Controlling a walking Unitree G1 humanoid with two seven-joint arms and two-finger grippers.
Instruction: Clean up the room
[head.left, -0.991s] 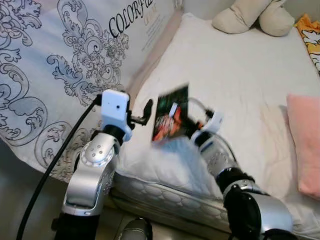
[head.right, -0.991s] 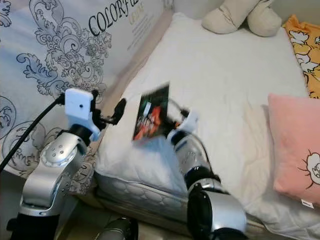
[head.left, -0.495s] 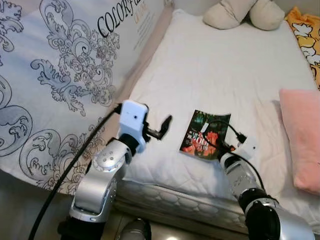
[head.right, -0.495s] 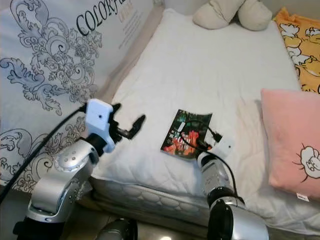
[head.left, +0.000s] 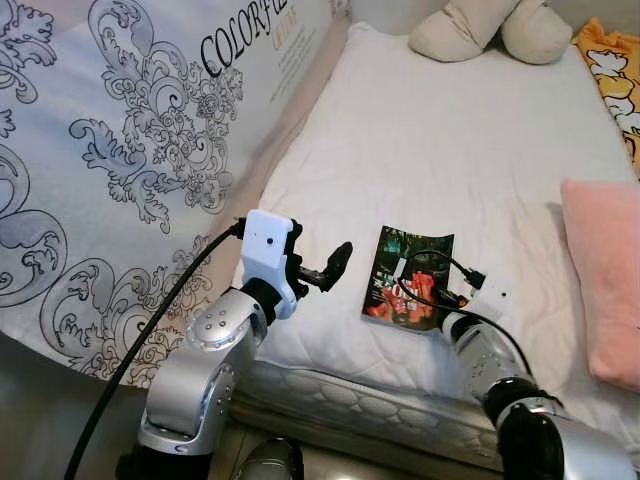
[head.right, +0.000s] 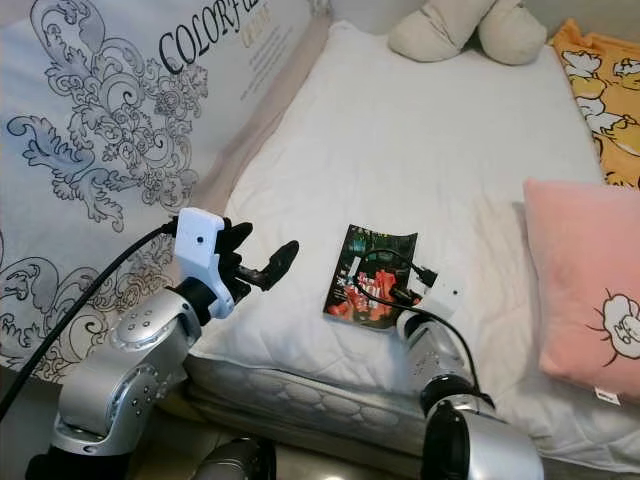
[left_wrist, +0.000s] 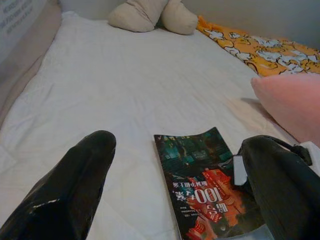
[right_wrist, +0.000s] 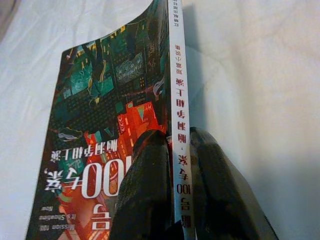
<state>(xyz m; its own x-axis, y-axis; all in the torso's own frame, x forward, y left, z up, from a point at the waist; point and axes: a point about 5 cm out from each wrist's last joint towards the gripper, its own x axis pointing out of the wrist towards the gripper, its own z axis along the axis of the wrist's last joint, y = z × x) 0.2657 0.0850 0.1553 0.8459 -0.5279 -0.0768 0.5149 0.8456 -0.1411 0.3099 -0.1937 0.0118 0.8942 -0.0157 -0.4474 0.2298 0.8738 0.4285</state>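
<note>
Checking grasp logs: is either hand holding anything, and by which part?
The right hand pinches the book at its spine edge, near the corner closest to the robot; the book lies on the bed. The left hand is open, holding nothing.

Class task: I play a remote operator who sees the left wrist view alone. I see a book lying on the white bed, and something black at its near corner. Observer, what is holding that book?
Observer: The right gripper is shut on the book; its two black fingers pinch the spine edge.

Operator: Is the book lifted or down on the bed?

Observer: From the head views it looks to lie flat on the white mattress, near the front edge.

Operator: Where does my own gripper stand?

Observer: The left gripper hangs open over the mattress's front left part, beside the book and apart from it.

Operator: What is left of the bed?

Observer: A big white panel with grey scrollwork leans along that side.
</note>
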